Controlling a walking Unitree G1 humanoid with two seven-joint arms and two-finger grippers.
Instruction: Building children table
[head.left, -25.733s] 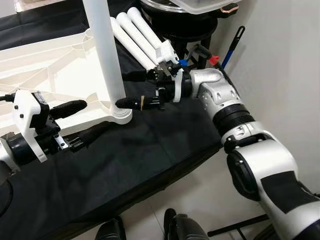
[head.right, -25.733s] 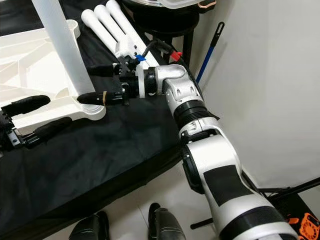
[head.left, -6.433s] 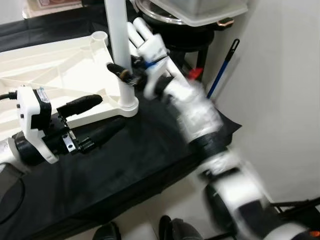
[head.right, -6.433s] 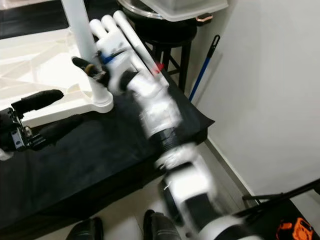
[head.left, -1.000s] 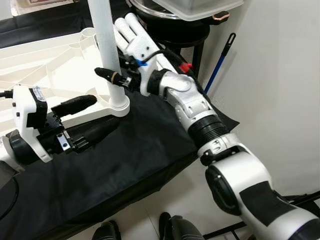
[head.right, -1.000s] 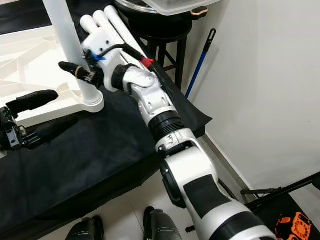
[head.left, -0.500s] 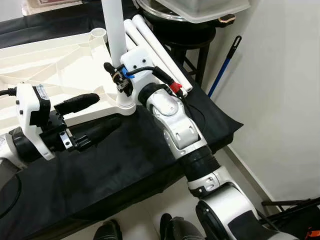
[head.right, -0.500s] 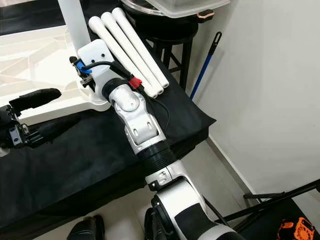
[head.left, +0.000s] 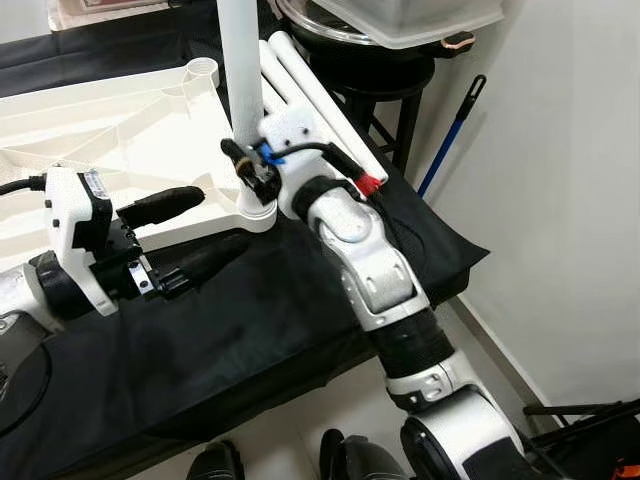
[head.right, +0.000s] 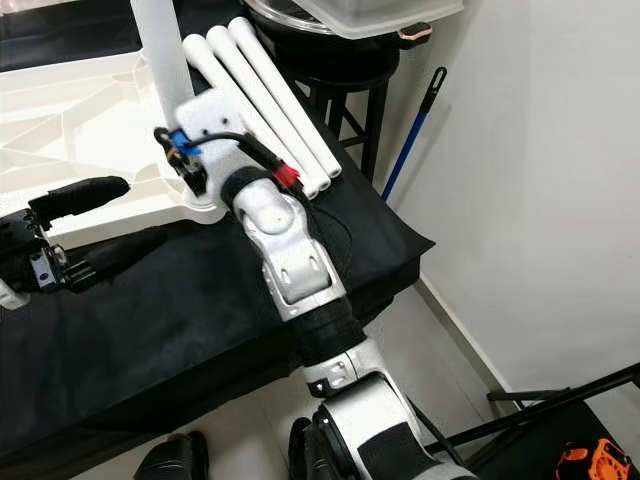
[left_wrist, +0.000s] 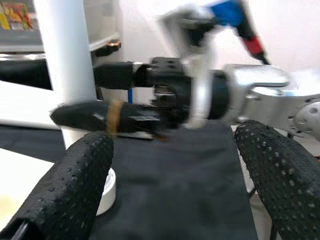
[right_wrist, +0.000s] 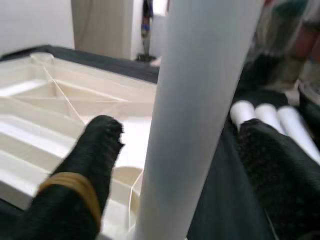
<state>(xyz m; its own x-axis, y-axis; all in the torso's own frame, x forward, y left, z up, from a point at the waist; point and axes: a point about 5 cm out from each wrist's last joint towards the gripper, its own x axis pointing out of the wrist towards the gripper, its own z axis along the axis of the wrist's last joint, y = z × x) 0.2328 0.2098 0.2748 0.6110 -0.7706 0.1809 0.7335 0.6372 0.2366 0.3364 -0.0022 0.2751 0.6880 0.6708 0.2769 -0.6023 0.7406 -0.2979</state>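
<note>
**Right wrist view: a leg stands in its corner socket, fingers straddling it**

Right wrist view shows the white leg (right_wrist: 200, 115) running upright between the two black fingers (right_wrist: 92, 165), one on each side, with a sliver of light between rubber and plastic; whether they press it cannot be told. The leg's foot sits in the round socket (head.left: 250, 212) at the near right corner of the tabletop (head.left: 120, 140), which lies upside down, ribs up, on the black cloth (head.left: 260, 320). That is why it stands unaided: the socket carries it, and the right gripper (head.left: 248, 172), around the shaft well above the socket, is placed to steady or seat it, I judge.

The left gripper (head.left: 195, 225) hangs in the air by the tabletop's near edge, spread wide, upper finger over the rim and lower one above the cloth, holding nothing; perhaps ready to brace the top against sliding.

Three spare legs (head.right: 265, 95) lie side by side on the cloth behind the right wrist, touching one another, within reach for the other corners.

Room is tight. The socket corner is near the cloth's front edge, and the right arm crosses that edge. To the right the cloth ends close by a dark stool (head.right: 340, 70) and a blue-handled stick (head.right: 408, 130) leaning on the wall. Free space lies upward along the leg.
</note>
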